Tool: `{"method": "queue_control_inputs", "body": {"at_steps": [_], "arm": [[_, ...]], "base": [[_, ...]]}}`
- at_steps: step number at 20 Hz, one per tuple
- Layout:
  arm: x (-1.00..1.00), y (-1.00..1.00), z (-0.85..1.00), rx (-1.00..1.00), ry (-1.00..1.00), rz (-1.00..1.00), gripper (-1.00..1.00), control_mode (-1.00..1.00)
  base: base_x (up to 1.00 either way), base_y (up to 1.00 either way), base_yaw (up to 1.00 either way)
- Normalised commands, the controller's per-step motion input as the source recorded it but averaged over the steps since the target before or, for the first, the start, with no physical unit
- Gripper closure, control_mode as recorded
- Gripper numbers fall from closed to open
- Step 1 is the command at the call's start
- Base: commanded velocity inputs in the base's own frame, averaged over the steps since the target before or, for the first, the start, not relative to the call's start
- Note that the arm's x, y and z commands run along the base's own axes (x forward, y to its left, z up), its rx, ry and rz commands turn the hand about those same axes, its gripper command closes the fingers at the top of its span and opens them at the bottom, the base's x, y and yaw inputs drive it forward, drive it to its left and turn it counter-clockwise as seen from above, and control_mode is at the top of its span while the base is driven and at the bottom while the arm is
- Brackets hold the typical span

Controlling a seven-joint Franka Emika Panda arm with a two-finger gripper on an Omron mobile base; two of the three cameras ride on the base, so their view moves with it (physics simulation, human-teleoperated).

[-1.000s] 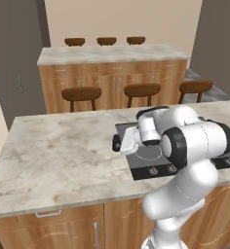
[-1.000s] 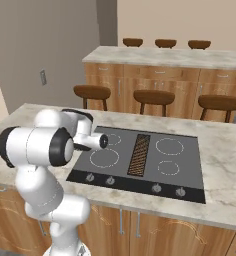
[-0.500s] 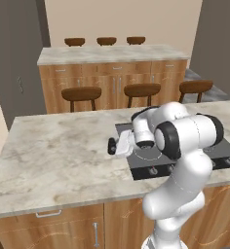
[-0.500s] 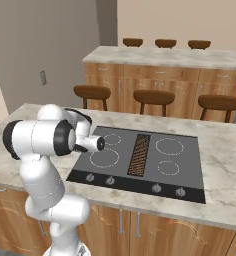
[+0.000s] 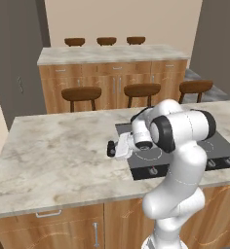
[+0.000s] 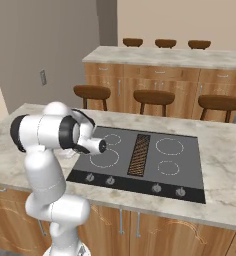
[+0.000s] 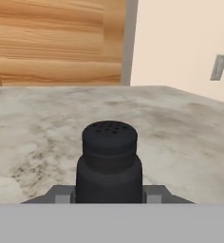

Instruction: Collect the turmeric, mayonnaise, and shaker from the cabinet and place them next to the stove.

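Marble counter point(image 5: 53, 155) runs wide and bare ahead of gripper point(image 5: 111, 148), w/ stove point(image 6: 150, 160) edge just behind it. Gripper clamped on shaker point(image 7: 109, 161), held between the jaws, above counter beside stove.

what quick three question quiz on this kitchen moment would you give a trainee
1. True or false: the claw is shut on the shaker.
2. In the left base view, over which surface does the claw hang? A) the stove B) the marble counter C) a stool
3. Fill in: the brown vent grille runs down the ____ of the stove.

Key: 1 true. 2 B, the marble counter, beside the stove's left edge. 3 middle.
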Motion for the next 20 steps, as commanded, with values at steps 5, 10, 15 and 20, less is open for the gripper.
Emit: {"method": "queue_control_inputs", "body": {"at_steps": [5,10,15,20], "arm": [[0.00,-0.08,-0.29,-0.01,0.00,0.03,1.00,-1.00],[-0.03,0.00,-0.26,-0.02,0.00,0.00,-1.00,-1.00],[-0.11,0.00,0.07,0.00,-0.06,0.00,-1.00,-1.00],[-0.21,0.00,0.44,0.00,-0.03,0.00,-1.00,-1.00]], "base": [[0.00,0.00,0.00],[0.00,0.00,0.00],[0.00,0.00,0.00],[0.00,0.00,0.00]]}}
